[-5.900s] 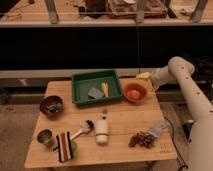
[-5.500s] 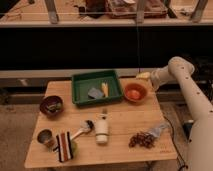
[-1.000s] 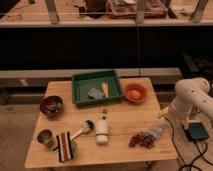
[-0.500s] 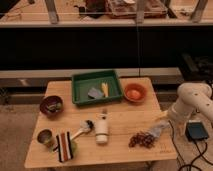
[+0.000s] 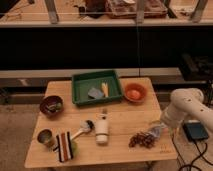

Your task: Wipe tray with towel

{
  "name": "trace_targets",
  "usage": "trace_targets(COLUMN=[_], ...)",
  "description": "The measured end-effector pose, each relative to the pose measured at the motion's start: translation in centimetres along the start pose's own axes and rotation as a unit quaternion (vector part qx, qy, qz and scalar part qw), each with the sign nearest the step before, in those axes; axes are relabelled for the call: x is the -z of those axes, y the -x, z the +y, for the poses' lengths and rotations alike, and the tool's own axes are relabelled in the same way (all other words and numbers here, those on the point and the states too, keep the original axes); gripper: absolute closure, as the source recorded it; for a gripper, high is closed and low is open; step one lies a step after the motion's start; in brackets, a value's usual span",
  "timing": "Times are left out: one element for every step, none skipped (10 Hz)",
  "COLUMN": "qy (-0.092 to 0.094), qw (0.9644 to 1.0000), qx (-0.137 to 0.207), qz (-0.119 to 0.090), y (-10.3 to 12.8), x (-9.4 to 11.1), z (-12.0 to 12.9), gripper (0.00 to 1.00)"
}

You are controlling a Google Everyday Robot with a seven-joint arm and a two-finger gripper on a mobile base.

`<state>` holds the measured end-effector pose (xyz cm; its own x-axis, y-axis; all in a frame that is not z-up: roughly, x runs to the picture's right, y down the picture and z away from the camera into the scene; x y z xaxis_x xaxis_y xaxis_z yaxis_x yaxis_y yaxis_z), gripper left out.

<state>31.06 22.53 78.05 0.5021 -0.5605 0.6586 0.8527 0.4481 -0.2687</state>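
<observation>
While the tray (image 5: 76, 89) sits at the far edge of the tabletop (image 5: 120, 116), about mid-width, the towel (image 5: 155, 130) is not in it. The towel lies well apart, toward the tray's near-right, close to the tabletop's right edge. Towel: small, pale, crumpled.

Tray contents:
- grey-blue square pad (image 5: 95, 92), near the middle of the floor
- thin yellow-orange item (image 5: 105, 89), just right of the pad; what it is cannot be told

Around the tray:
- Orange bowl (image 5: 135, 93), just right of the tray, with something rounded inside.
- Dark bowl (image 5: 51, 105), left of the tray and a little nearer, with greenish contents.
- White bottle (image 5: 102, 131), in front of the tray, roughly on its centreline.
- Brush (image 5: 84, 129), just left of the bottle, dark head toward it.
- Striped cloth (image 5: 64, 146), black, orange and white, well to the tray's near-left.
- Metal can (image 5: 45, 137), just beside the striped cloth, on its far-from-tray left side.
- Grape bunch (image 5: 142, 139), near-right of the tray, just beside the towel; touching or not cannot be told.

The white arm (image 5: 189, 107) comes in from beyond the tabletop's right edge, well right of the tray. The gripper (image 5: 164, 126) is low at the towel's right side, its fingers spread apart. Contact with the towel cannot be judged.
</observation>
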Motion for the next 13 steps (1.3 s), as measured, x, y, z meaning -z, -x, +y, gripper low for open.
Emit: trace_targets(qy=[0.002, 0.008, 0.011, 0.015, 0.018, 0.016, 0.013, 0.011, 0.007, 0.005, 0.001, -0.002, -0.006], qw=[1.0, 0.9999, 0.9998, 0.9997, 0.9993, 0.999, 0.9986, 0.998, 0.9973, 0.9964, 0.9956, 0.9949, 0.9944], qx=[-0.002, -0.004, -0.003, -0.004, -0.006, -0.007, -0.007, -0.005, -0.001, 0.002, 0.004, 0.005, 0.006], qz=[0.004, 0.008, 0.013, 0.019, 0.032, 0.042, 0.051, 0.063, 0.073, 0.085, 0.093, 0.1, 0.105], y=[-0.1, -0.1, -0.1, -0.1, -0.3, -0.4, -0.6, -0.7, -0.8, -0.9, -1.0, -1.2, -1.3], x=[-0.7, -1.5, -1.7, -2.2, -2.6, -2.7, -2.7, -2.5, -2.4, -2.0, -1.6, -1.3, -0.9], z=[0.1, 0.3, -0.1, -0.2, -0.1, 0.0, -0.1, -0.1, -0.4, -0.6, -0.8, -0.9, -1.2], gripper=[0.2, 0.23, 0.29, 0.39, 0.51, 0.61, 0.69, 0.8, 0.91, 0.98, 1.0, 1.0, 1.0])
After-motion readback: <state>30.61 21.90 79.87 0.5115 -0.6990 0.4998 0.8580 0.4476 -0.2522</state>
